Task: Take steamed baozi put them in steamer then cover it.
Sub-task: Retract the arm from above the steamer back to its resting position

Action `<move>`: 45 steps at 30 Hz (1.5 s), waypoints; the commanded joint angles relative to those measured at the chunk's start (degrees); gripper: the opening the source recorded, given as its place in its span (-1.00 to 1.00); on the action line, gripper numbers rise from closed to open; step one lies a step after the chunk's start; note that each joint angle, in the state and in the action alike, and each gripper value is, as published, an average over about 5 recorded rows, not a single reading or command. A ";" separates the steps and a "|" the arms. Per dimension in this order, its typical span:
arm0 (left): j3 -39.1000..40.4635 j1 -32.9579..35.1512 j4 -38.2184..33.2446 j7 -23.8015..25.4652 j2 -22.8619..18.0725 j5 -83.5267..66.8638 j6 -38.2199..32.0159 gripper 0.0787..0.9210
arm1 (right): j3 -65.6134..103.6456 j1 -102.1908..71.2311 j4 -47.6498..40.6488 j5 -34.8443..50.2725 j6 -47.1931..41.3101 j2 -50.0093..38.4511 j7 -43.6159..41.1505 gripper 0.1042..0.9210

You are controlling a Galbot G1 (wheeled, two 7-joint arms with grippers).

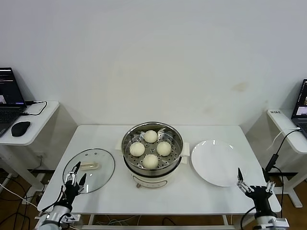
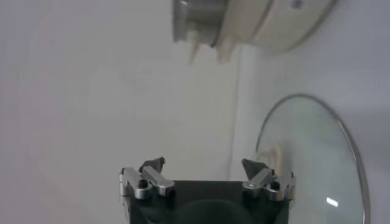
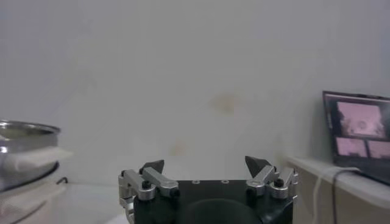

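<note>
- Four baozi (image 1: 150,149) sit inside the steamer (image 1: 175,158) at the counter (image 1: 158,194) centre
- The cover (image 1: 101,172) lies flat left of it
- Left gripper (image 1: 75,176) hovers open and empty at the cover's near edge
- Right gripper (image 1: 253,184), open and empty, waits near the plate (image 1: 218,163)

Head overhead; wrists low, steamer (image 1: 152,152) shared.

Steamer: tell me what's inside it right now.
Four steamed baozi sit on the perforated tray inside the steamer, which is uncovered; the cover lies on the table to its left. Whatever is beneath the tray is hidden.
</note>
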 commanded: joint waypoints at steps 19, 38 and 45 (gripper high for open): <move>5.50 -17.14 18.21 0.83 0.30 3.52 -1.00 0.77 | 4.26 -4.17 1.11 -1.91 0.64 3.75 -0.10 0.76; 6.96 -22.02 23.91 1.21 -0.75 2.04 -0.97 0.71 | 3.07 -3.92 0.26 -2.48 0.91 4.21 -0.51 0.76; 6.93 -22.58 25.10 1.11 -1.46 2.00 -1.02 0.27 | 2.95 -3.82 0.31 -2.38 0.84 4.04 -0.72 0.76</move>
